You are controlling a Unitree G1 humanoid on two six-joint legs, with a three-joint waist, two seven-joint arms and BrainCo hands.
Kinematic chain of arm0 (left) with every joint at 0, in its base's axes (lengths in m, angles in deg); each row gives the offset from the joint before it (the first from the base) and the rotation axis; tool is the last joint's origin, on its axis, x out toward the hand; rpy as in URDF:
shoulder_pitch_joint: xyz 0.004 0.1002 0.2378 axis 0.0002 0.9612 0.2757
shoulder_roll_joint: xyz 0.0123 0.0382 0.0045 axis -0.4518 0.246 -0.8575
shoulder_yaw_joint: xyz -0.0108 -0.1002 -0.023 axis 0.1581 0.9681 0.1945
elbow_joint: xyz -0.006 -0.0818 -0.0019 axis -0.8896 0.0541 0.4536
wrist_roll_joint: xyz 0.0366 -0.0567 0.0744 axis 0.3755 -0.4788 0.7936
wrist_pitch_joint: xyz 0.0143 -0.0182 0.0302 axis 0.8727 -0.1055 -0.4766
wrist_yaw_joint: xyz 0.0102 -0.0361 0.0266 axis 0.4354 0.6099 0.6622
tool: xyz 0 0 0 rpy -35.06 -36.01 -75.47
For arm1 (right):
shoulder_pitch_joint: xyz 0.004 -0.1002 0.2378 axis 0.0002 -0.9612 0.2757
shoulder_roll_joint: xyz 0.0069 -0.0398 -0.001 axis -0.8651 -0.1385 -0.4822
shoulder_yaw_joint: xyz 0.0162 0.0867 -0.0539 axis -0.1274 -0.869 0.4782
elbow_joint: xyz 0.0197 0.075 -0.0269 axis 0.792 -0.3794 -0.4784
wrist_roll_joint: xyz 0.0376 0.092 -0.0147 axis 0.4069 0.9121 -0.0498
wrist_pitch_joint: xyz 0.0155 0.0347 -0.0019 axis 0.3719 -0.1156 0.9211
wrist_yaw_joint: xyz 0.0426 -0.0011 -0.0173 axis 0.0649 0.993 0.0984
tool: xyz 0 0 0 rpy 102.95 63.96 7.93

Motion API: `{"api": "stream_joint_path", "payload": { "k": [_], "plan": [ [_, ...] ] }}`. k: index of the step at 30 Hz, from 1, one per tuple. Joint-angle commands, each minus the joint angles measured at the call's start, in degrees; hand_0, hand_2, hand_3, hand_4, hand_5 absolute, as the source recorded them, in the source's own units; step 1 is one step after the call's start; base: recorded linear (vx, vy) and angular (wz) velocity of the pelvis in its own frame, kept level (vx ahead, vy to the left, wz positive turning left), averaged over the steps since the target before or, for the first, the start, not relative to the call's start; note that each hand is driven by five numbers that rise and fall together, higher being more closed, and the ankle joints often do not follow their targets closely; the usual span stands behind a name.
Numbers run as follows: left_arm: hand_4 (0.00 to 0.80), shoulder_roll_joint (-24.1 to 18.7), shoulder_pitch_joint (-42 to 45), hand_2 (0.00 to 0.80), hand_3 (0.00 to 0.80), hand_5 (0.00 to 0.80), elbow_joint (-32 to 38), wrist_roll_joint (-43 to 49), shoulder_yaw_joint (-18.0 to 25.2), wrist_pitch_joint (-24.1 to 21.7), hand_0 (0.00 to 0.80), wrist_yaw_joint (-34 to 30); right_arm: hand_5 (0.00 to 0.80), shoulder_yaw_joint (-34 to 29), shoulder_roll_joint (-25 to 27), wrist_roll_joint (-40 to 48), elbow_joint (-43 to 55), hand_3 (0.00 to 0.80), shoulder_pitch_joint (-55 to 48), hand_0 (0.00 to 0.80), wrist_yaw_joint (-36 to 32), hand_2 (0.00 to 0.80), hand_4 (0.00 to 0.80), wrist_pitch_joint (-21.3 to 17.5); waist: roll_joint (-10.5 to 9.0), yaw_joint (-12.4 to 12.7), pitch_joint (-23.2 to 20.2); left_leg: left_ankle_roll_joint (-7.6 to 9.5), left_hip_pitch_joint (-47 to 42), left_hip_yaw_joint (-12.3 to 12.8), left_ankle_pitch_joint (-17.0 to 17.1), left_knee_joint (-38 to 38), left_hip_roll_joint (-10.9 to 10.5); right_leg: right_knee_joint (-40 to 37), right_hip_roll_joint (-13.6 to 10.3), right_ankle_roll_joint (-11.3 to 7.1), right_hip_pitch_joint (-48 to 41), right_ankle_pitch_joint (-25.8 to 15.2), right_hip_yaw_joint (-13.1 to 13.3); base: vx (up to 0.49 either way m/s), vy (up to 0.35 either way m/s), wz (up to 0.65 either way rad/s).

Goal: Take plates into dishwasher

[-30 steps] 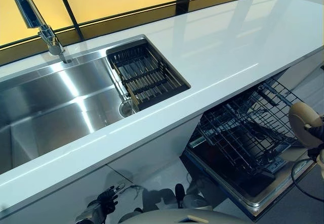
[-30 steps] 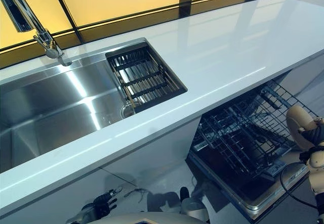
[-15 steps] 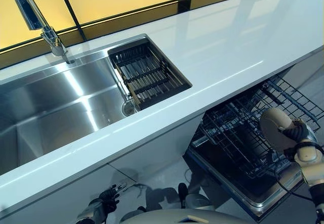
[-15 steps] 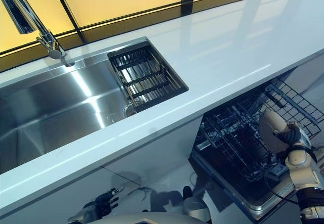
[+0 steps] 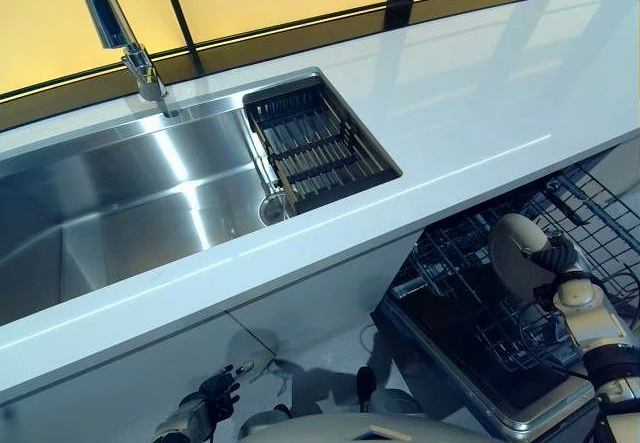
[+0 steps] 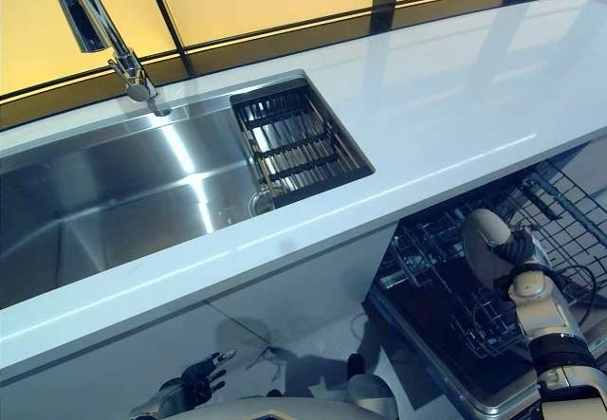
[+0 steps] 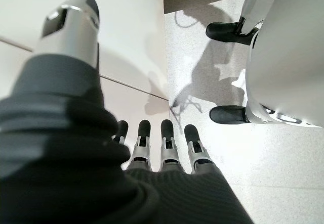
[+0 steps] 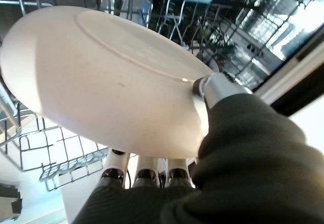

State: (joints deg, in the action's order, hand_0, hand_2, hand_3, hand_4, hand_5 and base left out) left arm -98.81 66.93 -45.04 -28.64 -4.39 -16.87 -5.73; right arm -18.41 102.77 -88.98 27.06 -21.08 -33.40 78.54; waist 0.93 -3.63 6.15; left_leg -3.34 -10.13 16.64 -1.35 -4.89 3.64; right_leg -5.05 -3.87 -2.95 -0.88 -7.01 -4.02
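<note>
While right hand [image 5: 560, 263] fingers clamp plate [image 5: 518, 255] over dishwasher rack [image 5: 590, 203], left hand [image 5: 205, 403] fingers apart

One cream plate [image 5: 517, 253], round, plain, glossy, is held tilted in the right hand above the dishwasher rack [image 5: 585, 208], at the right under the counter's near edge. Its underside with the raised foot ring [image 8: 136, 47] is showing in the right wrist view. The dishwasher's dark wire rack is standing pulled out over the open door [image 5: 470, 353].
</note>
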Motion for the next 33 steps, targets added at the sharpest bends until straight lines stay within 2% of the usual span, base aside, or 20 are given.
{"api": "stream_joint_path", "payload": {
  "k": [1,15,26,27,28,29,30,33],
  "plan": [
    [0.0,-0.63,-1.87,0.0,0.0,0.0,2.0,-5.16,0.36,-1.87,0.0,-0.52,0.8,1.64,0.72,1.17,-4.27,0.8,9.38,0.8,0.87,0.8,0.8,-0.98,-1.26,1.15,-0.11,4.01,3.29,-2.16,-3.21,3.37,-2.54,6.56,-3.2,-4.15,0.26,5.5,-4.01,-0.008,-0.024,0.09],
    [0.0,-1.0,-1.78,0.0,0.0,0.0,7.18,-12.03,2.96,-4.54,0.0,0.53,0.8,4.31,-1.31,1.17,-13.34,0.8,12.98,0.8,-0.38,0.8,0.8,0.09,1.63,2.66,1.37,3.83,4.33,-3.41,-2.93,4.32,-3.16,7.51,-4.35,-3.82,0.72,5.64,-5.14,-0.005,-0.012,0.05],
    [0.0,-0.62,-1.83,0.0,0.0,0.0,7.61,-13.17,2.91,-4.99,0.0,0.36,0.8,5.14,-1.8,0.6,-19.31,0.8,15.01,0.8,-2.97,0.8,0.8,0.17,3.04,3.19,1.35,3.63,3.99,-3.56,-2.9,4.13,-3.6,7.29,-4.9,-3.75,0.19,5.71,-5.5,-0.006,0.017,0.05],
    [0.0,-0.61,-1.84,0.0,0.0,0.0,7.51,-13.25,2.9,-4.93,0.0,0.36,0.728,5.21,-1.83,0.72,-19.78,0.728,15.14,0.728,-2.96,0.728,0.728,-0.01,3.11,3.24,1.29,3.64,3.87,-3.6,-2.91,4.1,-3.66,7.22,-4.94,-3.76,0.03,5.71,-5.54,0.0,0.0,0.0],
    [0.0,-0.58,-1.84,0.0,0.0,0.0,7.47,-13.23,2.93,-4.87,0.0,0.33,0.527,5.23,-1.85,0.68,-19.94,0.527,15.19,0.527,-2.87,0.527,0.527,-0.07,3.15,3.25,1.3,3.64,3.79,-3.62,-2.93,4.12,-3.68,7.2,-4.97,-3.75,-0.08,5.72,-5.54,0.0,0.0,0.0],
    [0.0,-0.58,-1.81,0.0,0.0,0.0,7.42,-13.24,2.94,-4.87,0.0,0.29,0.37,5.22,-1.86,0.69,-20.07,0.37,15.26,0.37,-2.86,0.37,0.37,-0.08,3.15,3.28,1.28,3.63,3.76,-3.66,-2.93,4.13,-3.69,7.18,-4.98,-3.75,-0.15,5.73,-5.54,0.0,0.0,0.0],
    [0.0,-0.56,-1.88,0.0,0.0,0.0,7.45,-13.21,2.98,-4.75,0.0,0.4,0.0,5.27,-1.91,0.5,-20.33,0.0,15.56,0.0,-2.71,0.0,0.0,0.09,3.13,3.31,1.24,3.62,3.67,-3.7,-2.94,4.1,-3.71,7.17,-4.95,-3.75,-0.21,5.74,-5.5,0.0,0.0,0.0],
    [0.0,-0.51,-1.82,0.0,0.0,0.0,7.29,-13.4,2.91,-4.9,0.0,0.49,0.0,5.37,-2.09,0.62,-20.77,0.0,15.63,0.0,-2.94,0.0,0.0,-0.03,3.08,3.31,1.09,3.62,3.48,-3.72,-2.93,3.98,-3.75,7.22,-4.94,-3.73,-0.29,5.77,-5.47,0.0,0.0,0.0]
  ]
}}
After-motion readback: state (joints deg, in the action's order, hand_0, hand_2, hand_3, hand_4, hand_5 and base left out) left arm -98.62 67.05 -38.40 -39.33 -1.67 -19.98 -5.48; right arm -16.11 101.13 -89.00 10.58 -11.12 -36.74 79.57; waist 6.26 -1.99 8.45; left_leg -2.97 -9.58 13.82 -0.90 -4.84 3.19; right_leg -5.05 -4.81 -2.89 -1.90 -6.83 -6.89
